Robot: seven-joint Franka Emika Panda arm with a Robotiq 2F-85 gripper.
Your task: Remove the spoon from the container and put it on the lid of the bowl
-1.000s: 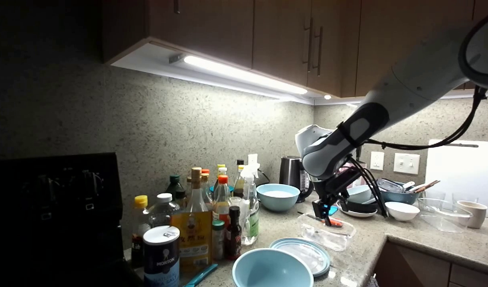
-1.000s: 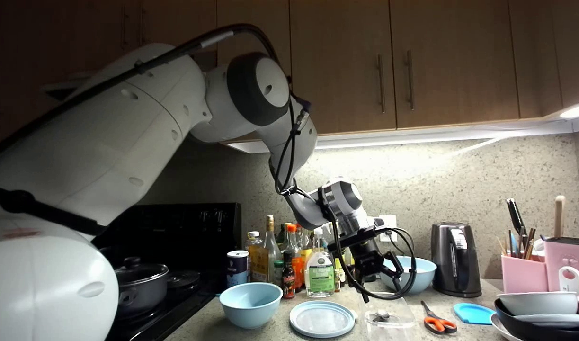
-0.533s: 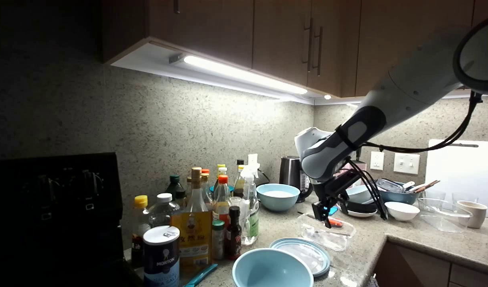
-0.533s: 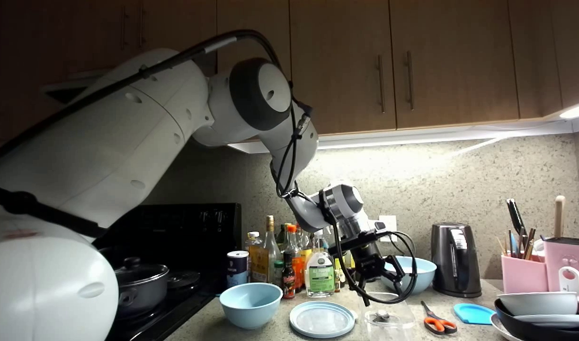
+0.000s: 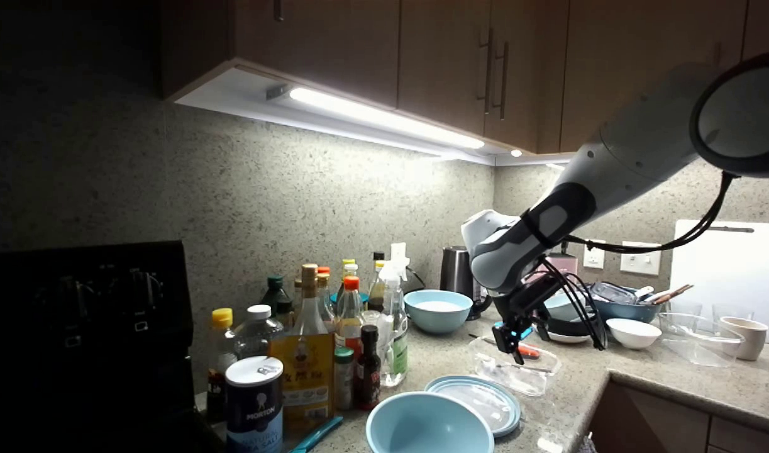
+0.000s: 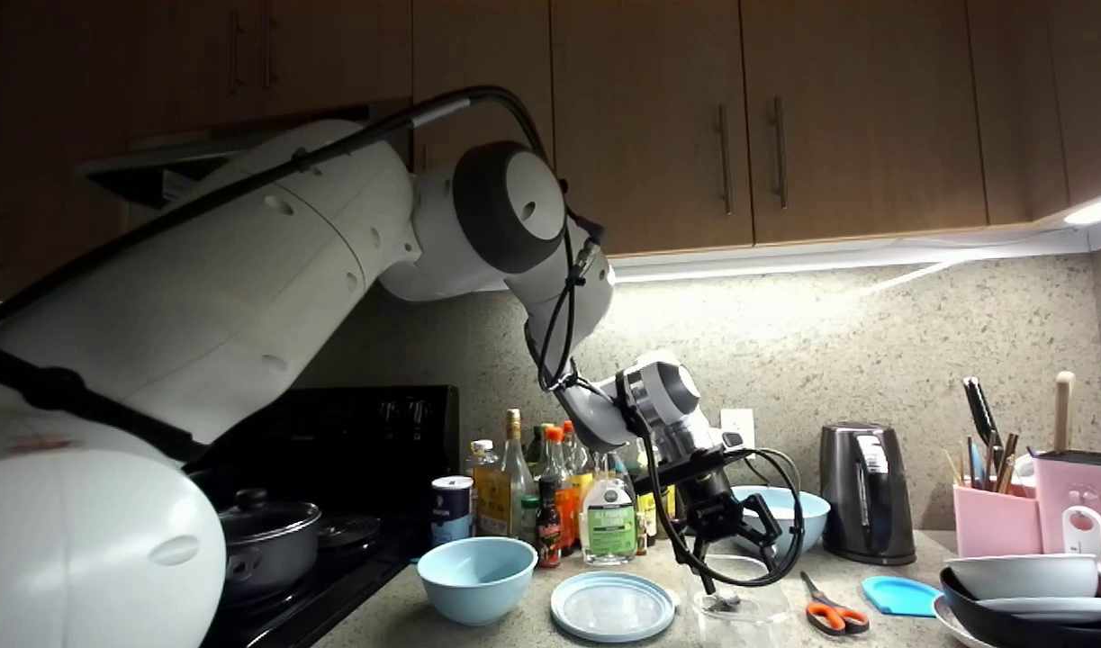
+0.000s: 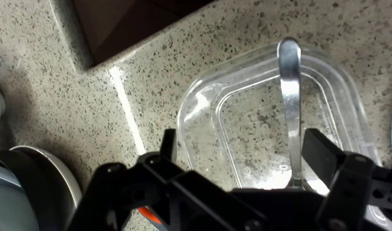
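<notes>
Near inner corner of bench (image 7: 157, 85), can see spoon (image 7: 292, 106) in clear container (image 7: 196, 128), with long axis aslant and handle toward the front edge, beneath gripper (image 7: 244, 146) with fingers well apart.

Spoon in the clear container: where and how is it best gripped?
Probably grip the spoon midway along its slim handle, coming from above into the open container: in the wrist view the open hand frames the handle on both sides, so closing would likely pinch across its width.
</notes>
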